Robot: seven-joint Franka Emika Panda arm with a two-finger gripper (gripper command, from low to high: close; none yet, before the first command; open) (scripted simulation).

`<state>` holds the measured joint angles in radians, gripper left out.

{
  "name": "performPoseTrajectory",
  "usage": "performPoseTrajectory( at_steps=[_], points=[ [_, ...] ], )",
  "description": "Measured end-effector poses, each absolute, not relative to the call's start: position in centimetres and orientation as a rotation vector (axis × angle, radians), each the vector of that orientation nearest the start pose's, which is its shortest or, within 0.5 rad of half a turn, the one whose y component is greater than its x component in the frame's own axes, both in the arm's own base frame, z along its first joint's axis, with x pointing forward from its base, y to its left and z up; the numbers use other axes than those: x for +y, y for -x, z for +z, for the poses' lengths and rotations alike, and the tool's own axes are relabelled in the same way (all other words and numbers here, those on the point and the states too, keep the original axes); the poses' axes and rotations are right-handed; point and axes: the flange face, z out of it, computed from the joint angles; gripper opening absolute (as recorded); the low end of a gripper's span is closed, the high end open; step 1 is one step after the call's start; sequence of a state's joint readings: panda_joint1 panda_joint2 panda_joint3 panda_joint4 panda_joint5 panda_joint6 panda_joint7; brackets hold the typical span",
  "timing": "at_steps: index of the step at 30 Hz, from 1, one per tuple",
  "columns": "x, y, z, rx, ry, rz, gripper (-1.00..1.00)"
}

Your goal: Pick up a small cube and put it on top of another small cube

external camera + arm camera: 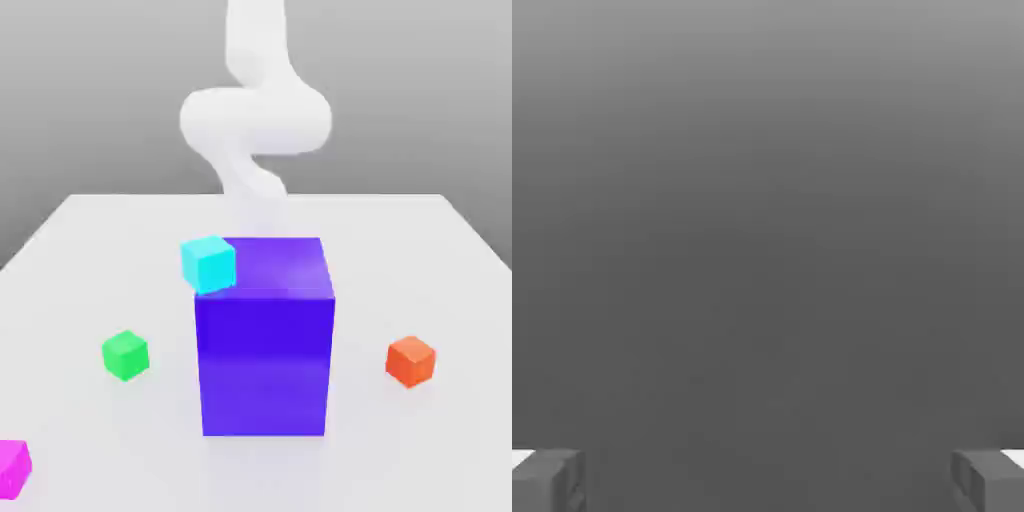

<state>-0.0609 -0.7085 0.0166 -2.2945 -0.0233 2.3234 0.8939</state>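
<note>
Okay, stack job: we see no cube gripped, and which two to use isn't specified.
Lower left, magenta cube [12,469], cut by the frame edge, so we may misjudge its place; green cube [126,356] left of centre, with table room around it. Cyan cube [209,264] seems perched at the big blue box's [265,365] near-left top corner, partly overhanging: a nudge could tip it off. The tall box could catch the arm [255,120], upper centre, if it crosses low. Orange cube [410,361], right, has room too; approaching it turned off its faces could skew the grasp. Gripper [768,480] wide, nothing between its jaws.
</note>
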Motion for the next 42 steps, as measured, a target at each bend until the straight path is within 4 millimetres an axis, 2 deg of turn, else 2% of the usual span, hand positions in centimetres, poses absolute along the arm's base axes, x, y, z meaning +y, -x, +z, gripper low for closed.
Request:
performPoseTrajectory(
  at_steps=[4,8,12,15,21,25,30,34,35,40,41,42],
  points=[
    [-4.8,-42.7,63.2,1.507,2.358,-0.870,0.00],
    [-8.7,-46.3,57.5,1.782,2.262,-0.763,0.00],
    [-13.1,-48.8,51.4,2.042,2.132,-0.648,0.00],
    [-16.5,-49.8,46.4,2.225,2.012,-0.555,0.00],
    [-23.9,-49.5,36.1,2.569,1.694,-0.358,0.00],
    [-26.8,-48.5,29.1,2.739,1.477,-0.215,0.00],
    [-30.2,-45.8,20.5,2.917,1.157,-0.033,0.00],
    [-30.8,-45.3,14.4,2.943,1.097,-0.002,0.00],
    [-30.7,-45.3,13.3,2.944,1.096,-0.001,-1.00],
    [-30.8,-45.3,13.4,2.942,1.095,-0.005,-1.00],
    [-30.7,-45.2,12.8,2.943,1.095,-0.003,-1.00],
    [-30.8,-45.3,13.3,2.943,1.094,-0.002,-1.00]
  ],
)
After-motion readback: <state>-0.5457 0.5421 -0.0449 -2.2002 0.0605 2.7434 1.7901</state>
